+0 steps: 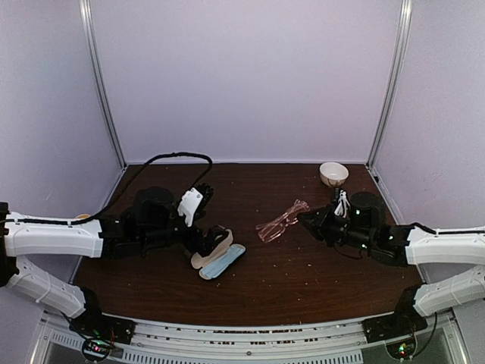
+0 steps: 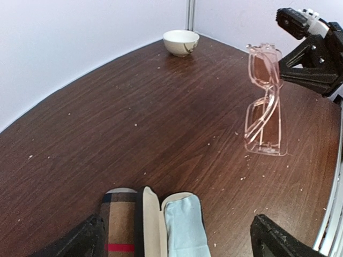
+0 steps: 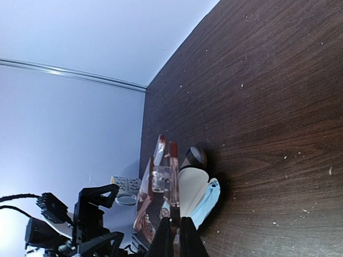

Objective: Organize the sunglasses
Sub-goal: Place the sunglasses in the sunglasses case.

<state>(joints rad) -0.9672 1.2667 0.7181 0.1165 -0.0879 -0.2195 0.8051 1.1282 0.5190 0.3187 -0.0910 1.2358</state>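
Note:
A pair of pinkish-copper sunglasses (image 1: 280, 223) hangs just above the table right of centre, with my right gripper (image 1: 302, 218) shut on one end. In the right wrist view the fingers (image 3: 166, 236) pinch the frame (image 3: 163, 176). From the left wrist the sunglasses (image 2: 265, 101) stand far right, one end resting near the wood. My left gripper (image 1: 206, 244) is open over an open glasses case (image 1: 220, 259). That case (image 2: 153, 219) has a plaid outside, a cream lining and a light blue cloth (image 2: 185, 230) inside, lying between the spread fingers (image 2: 80, 243).
A small white bowl (image 1: 333, 174) sits at the back right corner, also in the left wrist view as the bowl (image 2: 181, 42). A black cable (image 1: 174, 156) loops over the back left. White walls close three sides of the dark wooden table (image 1: 303, 273).

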